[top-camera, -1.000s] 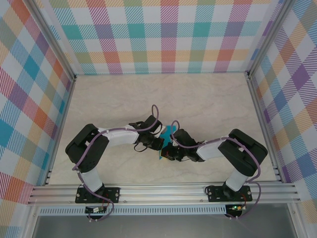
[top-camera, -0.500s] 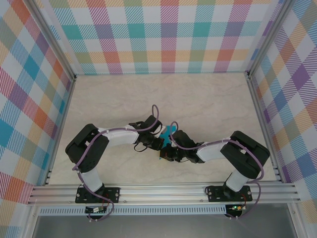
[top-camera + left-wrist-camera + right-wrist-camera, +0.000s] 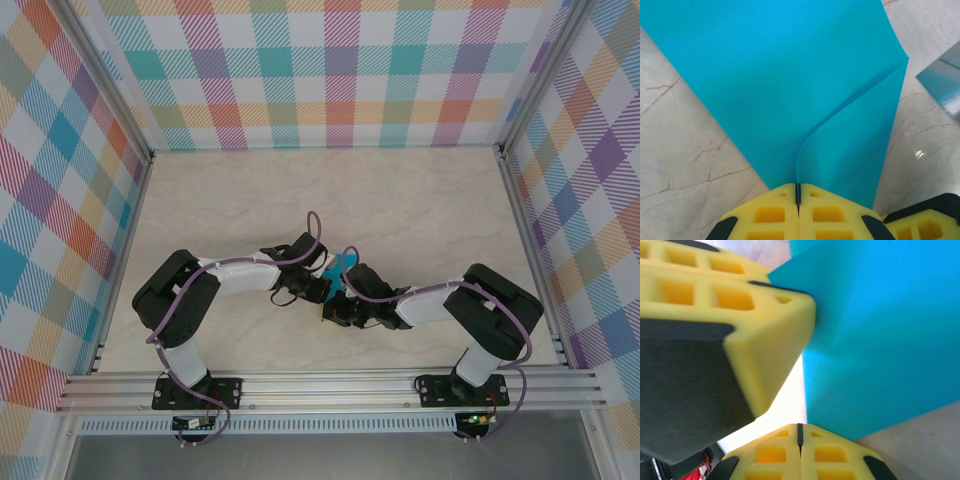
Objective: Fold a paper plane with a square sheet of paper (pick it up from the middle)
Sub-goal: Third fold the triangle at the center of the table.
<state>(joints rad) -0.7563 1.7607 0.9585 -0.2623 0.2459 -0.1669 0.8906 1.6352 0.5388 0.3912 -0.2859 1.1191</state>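
The square sheet of paper (image 3: 338, 266) is teal-blue and folded. In the left wrist view the sheet (image 3: 790, 75) tapers down to the jaws, with one flap's edge curving up from them. My left gripper (image 3: 798, 192) is shut on that narrow end, at the table's middle (image 3: 322, 292). My right gripper (image 3: 333, 313) sits just in front of it, tip to tip, and is shut (image 3: 800, 435). The sheet (image 3: 880, 340) stands against its right finger; no paper shows between its pads. The left gripper's yellow fingers (image 3: 765, 325) clamp the sheet's corner close above.
The marble-look table (image 3: 420, 200) is walled by checked panels at the back and both sides, with an aluminium rail along the near edge (image 3: 330, 390). Both forearms lie low across the near half. A yellow finger (image 3: 917, 227) of the right gripper shows in the left wrist view.
The right gripper has slid a little to the left, closer under the left gripper, and covers more of the paper seen from above. The left arm has stayed put.
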